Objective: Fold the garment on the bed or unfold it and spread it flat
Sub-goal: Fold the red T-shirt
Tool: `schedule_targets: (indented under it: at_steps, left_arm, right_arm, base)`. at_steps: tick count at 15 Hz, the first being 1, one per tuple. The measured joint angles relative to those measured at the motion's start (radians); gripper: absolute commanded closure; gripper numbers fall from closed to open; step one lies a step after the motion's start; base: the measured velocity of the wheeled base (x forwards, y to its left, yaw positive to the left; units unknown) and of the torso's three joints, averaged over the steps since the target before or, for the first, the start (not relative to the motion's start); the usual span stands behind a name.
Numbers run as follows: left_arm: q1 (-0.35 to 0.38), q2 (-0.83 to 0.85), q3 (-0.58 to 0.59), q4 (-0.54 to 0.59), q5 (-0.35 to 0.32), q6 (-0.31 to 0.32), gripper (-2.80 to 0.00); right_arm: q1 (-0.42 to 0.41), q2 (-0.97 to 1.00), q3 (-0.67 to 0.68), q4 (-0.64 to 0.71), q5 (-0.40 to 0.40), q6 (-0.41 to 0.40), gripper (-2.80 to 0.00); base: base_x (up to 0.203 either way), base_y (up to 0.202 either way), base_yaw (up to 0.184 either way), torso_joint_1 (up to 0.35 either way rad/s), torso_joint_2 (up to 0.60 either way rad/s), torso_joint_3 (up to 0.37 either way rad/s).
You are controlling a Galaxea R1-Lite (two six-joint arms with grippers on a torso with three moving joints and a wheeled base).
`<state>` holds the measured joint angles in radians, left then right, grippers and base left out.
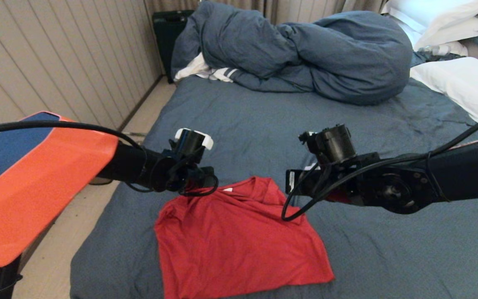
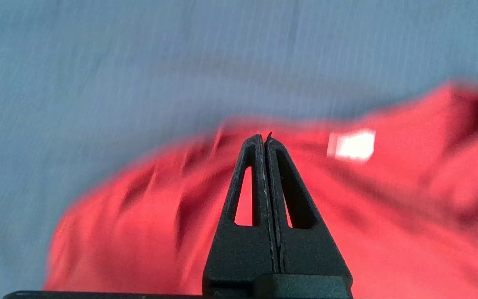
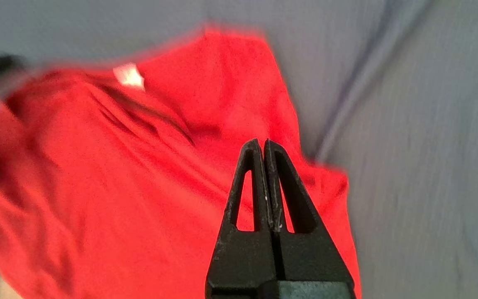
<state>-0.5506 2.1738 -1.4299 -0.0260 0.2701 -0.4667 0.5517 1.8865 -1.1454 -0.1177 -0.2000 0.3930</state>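
Observation:
The garment (image 1: 230,241) is a red T-shirt lying crumpled on the bed's dark blue-grey sheet (image 1: 264,124), near the front edge. Its print is hidden; the white neck tag (image 1: 227,189) shows at the far edge. My left gripper (image 2: 263,139) hangs above the shirt's (image 2: 388,216) far left part, next to the tag (image 2: 353,145), shut with no cloth between its fingers. My right gripper (image 3: 262,143) is above the shirt's (image 3: 118,174) far right corner, also shut and empty. In the head view the wrists hide both sets of fingers.
A bunched blue-grey duvet (image 1: 305,54) lies at the far end, with a white striped cloth (image 1: 206,71) under its left side. White pillows (image 1: 463,87) are at the far right. The floor (image 1: 56,249) and a panelled wall run along the bed's left.

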Motion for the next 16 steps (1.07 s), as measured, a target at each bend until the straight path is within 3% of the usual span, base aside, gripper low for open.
schedule_targets:
  at_steps: [4,7,11,16]
  left_arm:
    - [-0.079,-0.131,0.294,-0.038,-0.068,-0.061,0.00]
    - [-0.163,-0.140,0.453,-0.186,-0.070,-0.085,0.00]
    - [-0.203,-0.120,0.507,-0.244,-0.067,-0.089,0.00]
    - [-0.217,-0.097,0.527,-0.279,-0.064,-0.088,0.00]
  right_arm:
    - [0.062,0.078,0.053,0.028,-0.002,0.007,0.00]
    - [0.076,0.147,0.041,0.027,-0.010,-0.003,0.00]
    - [0.073,0.220,-0.006,0.028,-0.027,-0.017,0.00]
    - [0.064,0.348,-0.186,0.033,-0.128,-0.060,0.00]
  base:
    - [0.000,0.000,0.000,0.000,0.00,0.000]
    - [0.000,0.000,0.000,0.000,0.00,0.000]
    - [0.000,0.000,0.000,0.000,0.00,0.000]
    - [0.000,0.000,0.000,0.000,0.00,0.000]
